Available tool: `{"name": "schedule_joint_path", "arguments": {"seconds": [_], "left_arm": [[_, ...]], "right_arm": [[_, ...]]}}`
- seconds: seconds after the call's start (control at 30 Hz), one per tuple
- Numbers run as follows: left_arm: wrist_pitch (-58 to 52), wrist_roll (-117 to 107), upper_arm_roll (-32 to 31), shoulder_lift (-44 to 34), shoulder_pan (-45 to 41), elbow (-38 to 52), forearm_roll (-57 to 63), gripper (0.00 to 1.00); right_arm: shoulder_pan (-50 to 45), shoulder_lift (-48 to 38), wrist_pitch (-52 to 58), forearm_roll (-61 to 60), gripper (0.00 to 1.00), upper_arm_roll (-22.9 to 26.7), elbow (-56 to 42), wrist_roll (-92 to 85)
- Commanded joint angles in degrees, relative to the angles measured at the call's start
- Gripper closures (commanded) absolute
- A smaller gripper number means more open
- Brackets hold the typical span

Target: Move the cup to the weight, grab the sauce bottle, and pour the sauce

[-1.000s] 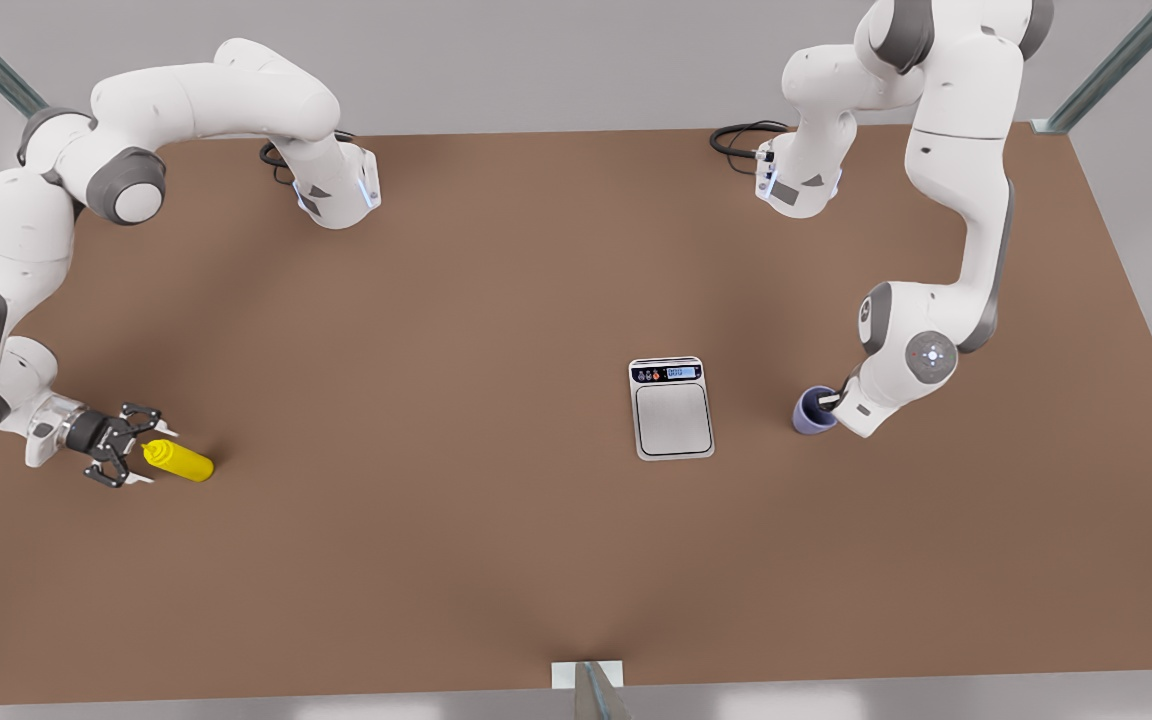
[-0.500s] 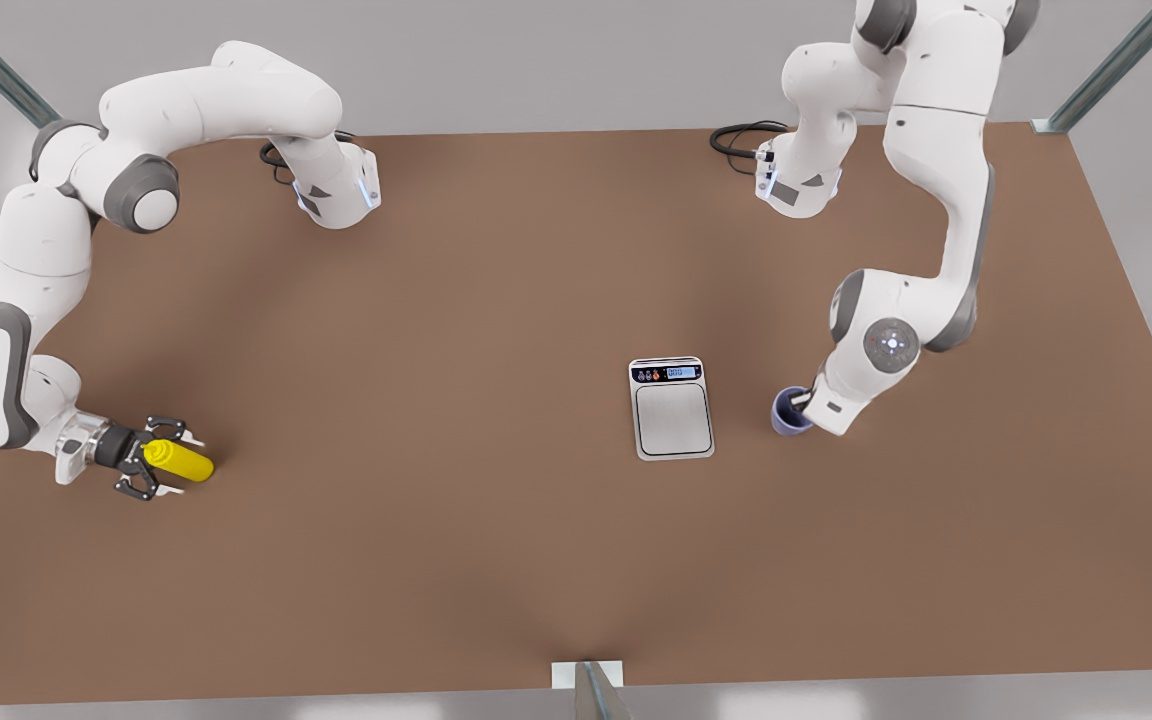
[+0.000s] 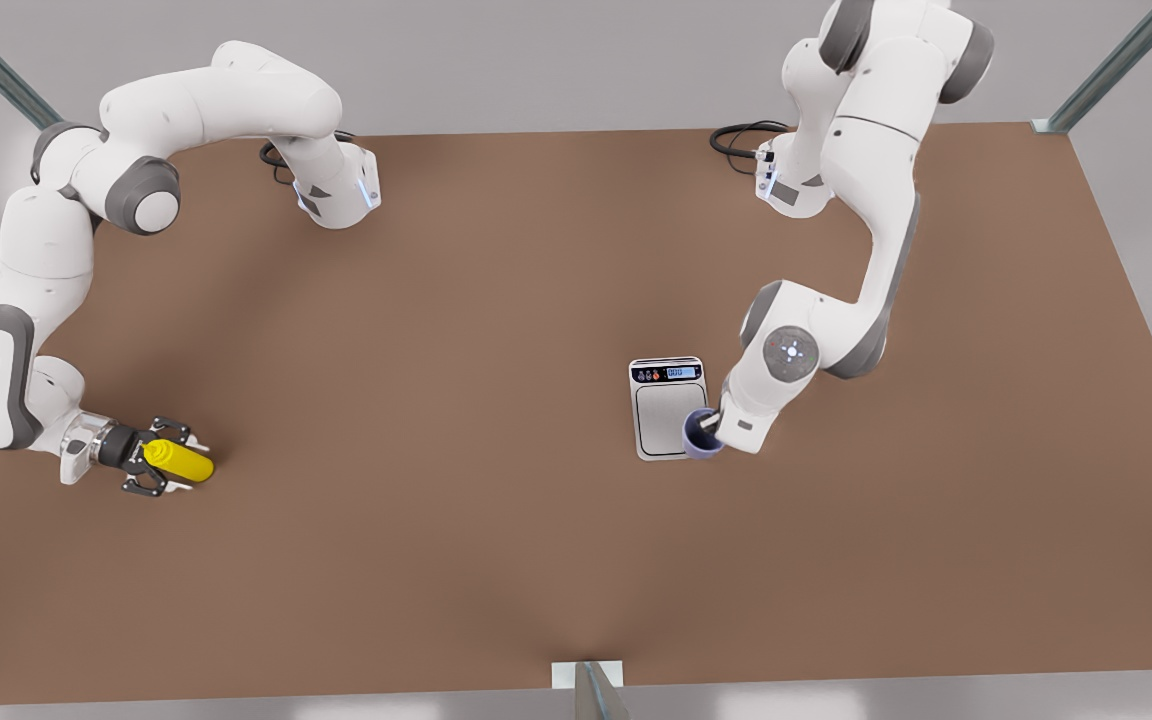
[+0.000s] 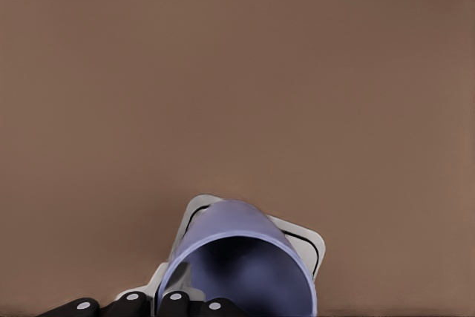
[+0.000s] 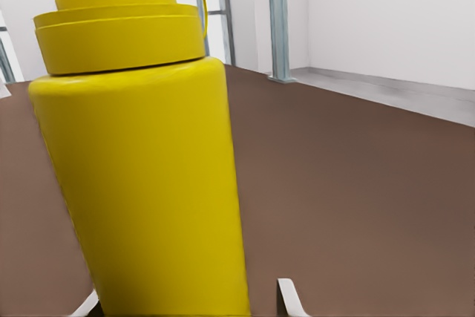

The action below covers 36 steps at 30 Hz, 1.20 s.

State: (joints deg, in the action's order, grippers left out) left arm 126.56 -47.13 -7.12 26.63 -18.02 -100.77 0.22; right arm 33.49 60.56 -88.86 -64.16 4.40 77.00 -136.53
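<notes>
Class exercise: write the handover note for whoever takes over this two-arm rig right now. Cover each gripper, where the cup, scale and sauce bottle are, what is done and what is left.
Left gripper: shut on the cup, holding it over the near corner of the weight on the front view's right.
Right gripper: fingers around the sauce bottle, which stands on the table at the front view's left; whether they are clamped cannot be told.
Done: cup brought to the weight.
Left: centre the cup on the plate and release it, lift the bottle, pour.
</notes>
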Motion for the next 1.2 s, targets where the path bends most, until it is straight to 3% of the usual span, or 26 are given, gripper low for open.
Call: {"name": "schedule_joint_path", "arguments": {"seconds": [0.0, 0.53, 0.57, 0.6, 0.97, 1.1, 1.17], "left_arm": [[0.1, 0.0, 0.0, 0.0, -0.2, 0.0, -5.1, 0.79], [0.9, -4.2, 0.1, 2.6, -5.2, 0.0, -4.6, 0.79], [0.9, -4.2, 0.1, 2.6, -5.2, 0.0, -4.6, 0.49], [0.9, -4.2, 0.1, 2.6, -5.2, 0.0, -4.4, 0.4], [0.4, -3.4, 0.3, 2.0, -5.1, 0.7, -4.5, 0.32], [-0.3, -3.6, 0.4, 0.6, -5.1, 0.7, -4.6, 0.32], [-5.7, -3.5, 0.8, -1.0, -5.0, 2.8, -4.7, 0.32]], "right_arm": [[0.0, 0.0, 0.0, 0.0, 0.35, 0.0, 0.1, 0.0], [0.0, 0.0, 0.2, -0.2, 0.4, 0.0, -0.1, 0.2], [0.0, 0.0, 0.1, -0.1, 0.4, -0.1, -0.1, 0.2], [0.0, -0.1, 0.4, -0.2, 0.4, 0.0, -0.2, 0.4], [-1.1, -3.1, 0.5, -0.9, 0.4, -1.0, -1.6, 6.7], [-8.7, -8.6, -6.2, -0.6, 0.4, -0.6, -1.6, 14.4], [-14.4, -10.6, -12.5, -0.5, 0.4, -0.6, -1.7, 19.8]]}}
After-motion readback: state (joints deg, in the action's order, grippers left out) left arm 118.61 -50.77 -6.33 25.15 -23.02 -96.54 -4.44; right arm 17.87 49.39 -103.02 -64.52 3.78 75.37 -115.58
